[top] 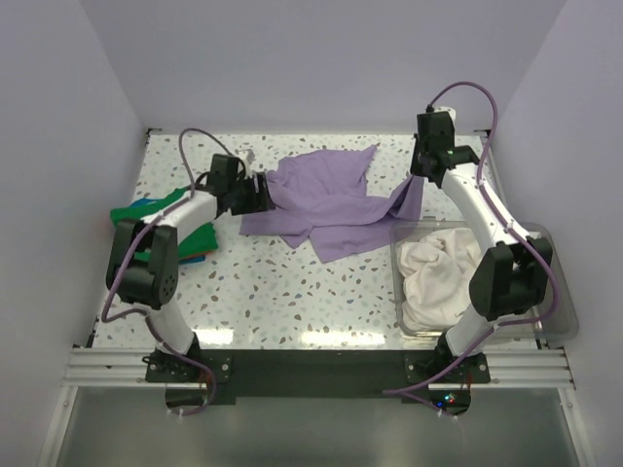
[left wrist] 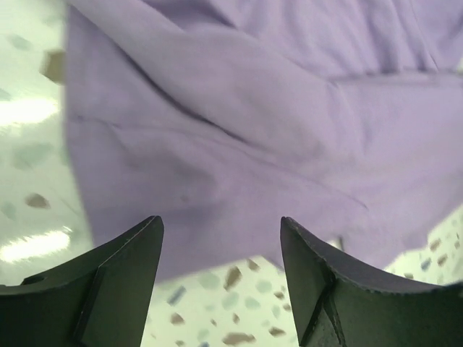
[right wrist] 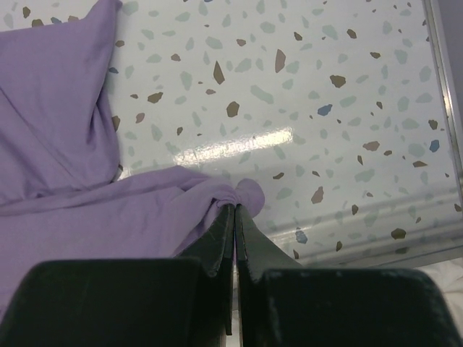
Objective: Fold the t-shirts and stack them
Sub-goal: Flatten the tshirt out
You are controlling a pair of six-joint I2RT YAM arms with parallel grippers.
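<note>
A lavender t-shirt point(top: 331, 202) lies spread and rumpled across the far middle of the table. My right gripper point(right wrist: 235, 207) is shut on a bunched corner of the lavender t-shirt point(right wrist: 79, 181), lifting its right edge near the far right. My left gripper point(left wrist: 221, 231) is open just at the lavender t-shirt's point(left wrist: 239, 123) left edge, nothing between its fingers. A stack of folded t-shirts, green on top of orange and blue ones, lies at the left, beside the left arm. A cream t-shirt point(top: 438, 272) is crumpled in the clear bin point(top: 560, 321).
The clear plastic bin stands at the near right, partly under the right arm. Walls close in the table on the left, right and back.
</note>
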